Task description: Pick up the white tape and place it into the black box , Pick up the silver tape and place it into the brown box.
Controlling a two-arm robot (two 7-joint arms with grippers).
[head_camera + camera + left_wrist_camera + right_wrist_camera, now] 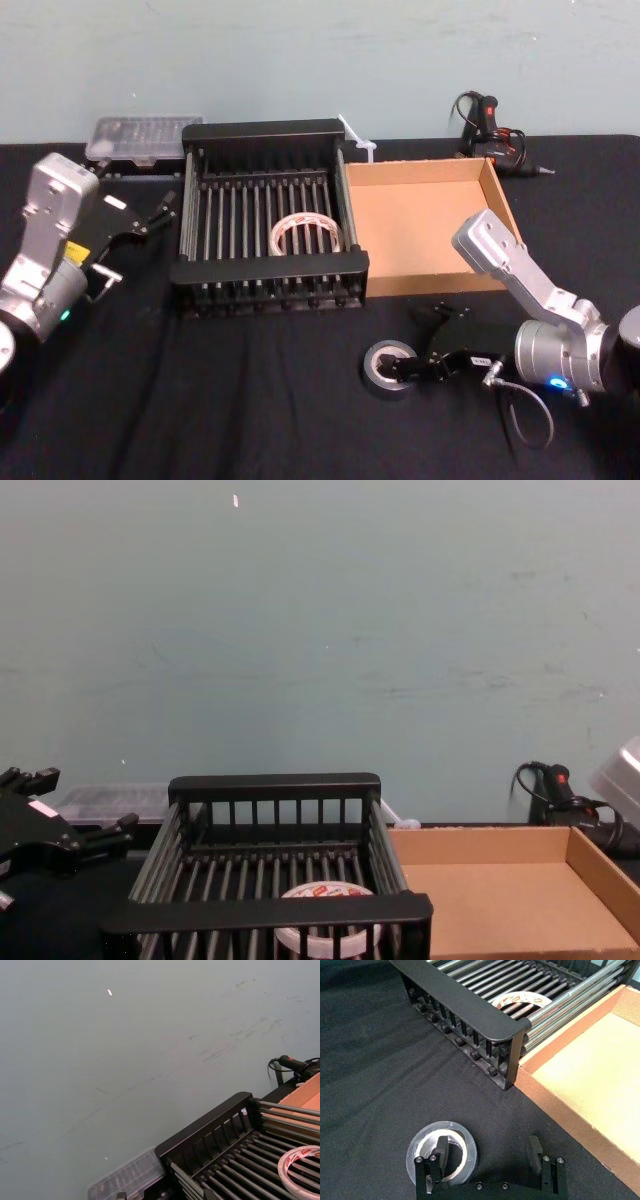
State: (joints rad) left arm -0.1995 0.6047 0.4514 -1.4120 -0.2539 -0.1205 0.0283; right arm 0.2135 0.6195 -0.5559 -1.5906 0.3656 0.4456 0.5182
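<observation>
The right gripper (487,1142), jaws apart, straddled the wall of the silver tape (445,1127) on the bench (250,400), ready to pinch; the left gripper (138,240) idled, fingers spread, beside the black box (270,268).

white tape (278,235) flat in black box (270,268) | silver tape (374,372) (flat) before brown box (420,215)

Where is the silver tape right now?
In the head view, the silver tape lies flat on the table, robot's right side, before the brown box, the open right gripper straddling its rim.
</observation>
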